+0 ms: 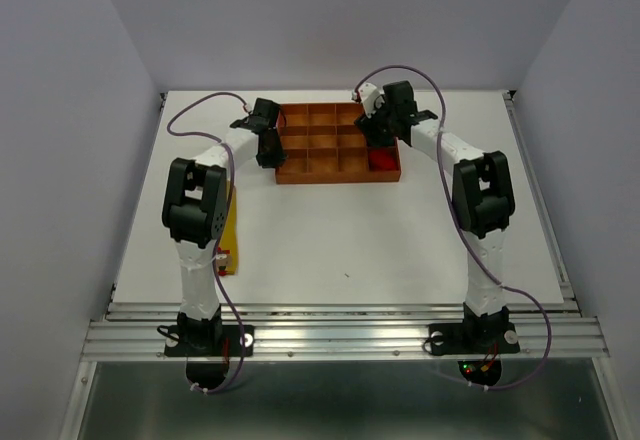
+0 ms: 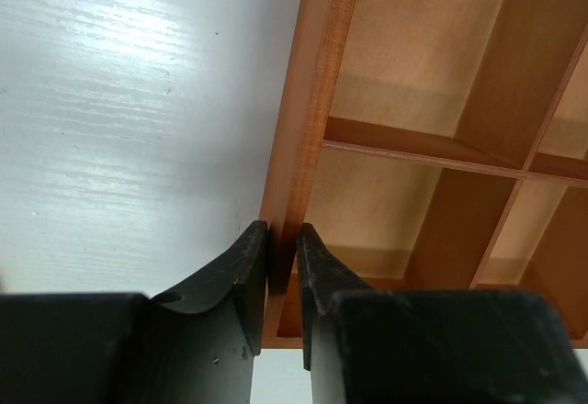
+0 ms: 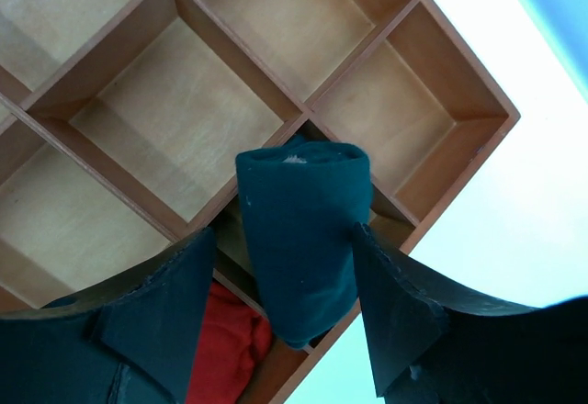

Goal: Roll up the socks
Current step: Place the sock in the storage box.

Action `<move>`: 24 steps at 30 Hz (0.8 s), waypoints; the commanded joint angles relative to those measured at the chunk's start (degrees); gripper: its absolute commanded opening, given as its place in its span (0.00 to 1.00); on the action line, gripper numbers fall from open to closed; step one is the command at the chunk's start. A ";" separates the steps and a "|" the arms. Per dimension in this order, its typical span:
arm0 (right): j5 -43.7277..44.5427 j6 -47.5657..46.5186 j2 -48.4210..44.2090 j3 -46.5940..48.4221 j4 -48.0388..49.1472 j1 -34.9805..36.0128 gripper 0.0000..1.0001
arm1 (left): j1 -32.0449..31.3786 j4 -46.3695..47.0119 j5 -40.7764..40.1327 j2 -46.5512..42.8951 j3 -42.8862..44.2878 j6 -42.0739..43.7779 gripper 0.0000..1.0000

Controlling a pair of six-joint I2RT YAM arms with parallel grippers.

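Observation:
The dark teal-green sock (image 3: 299,239), rolled into a bundle, stands end-up at the right end of the orange-brown tray's middle row. It sits between the spread fingers of my right gripper (image 3: 285,243). The left finger is clear of it and the right finger is at its edge. The red sock (image 3: 230,349) lies bundled in the near-right compartment, also seen from above (image 1: 382,159). The yellow sock (image 1: 230,230) lies flat on the table, partly under my left arm. My left gripper (image 2: 282,234) pinches the tray's left wall (image 2: 308,129).
The tray (image 1: 300,172) stands at the back middle of the white table, most of its compartments bare. Grey walls close in the left, right and back. A metal rail runs along the near edge by the arm bases.

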 commanded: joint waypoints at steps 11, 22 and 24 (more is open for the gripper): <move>3.17 -2.72 2.50 0.34 5.82 -0.20 0.61 | 0.23 -2.07 -0.35 4.75 1.76 0.37 0.00; 3.08 -5.00 4.17 -1.42 8.55 -0.72 0.34 | 0.14 -2.94 -1.05 5.98 3.34 1.51 0.00; 3.43 -5.88 4.17 -1.86 8.29 -0.72 0.27 | 0.14 -3.21 -1.23 6.15 3.69 1.51 0.00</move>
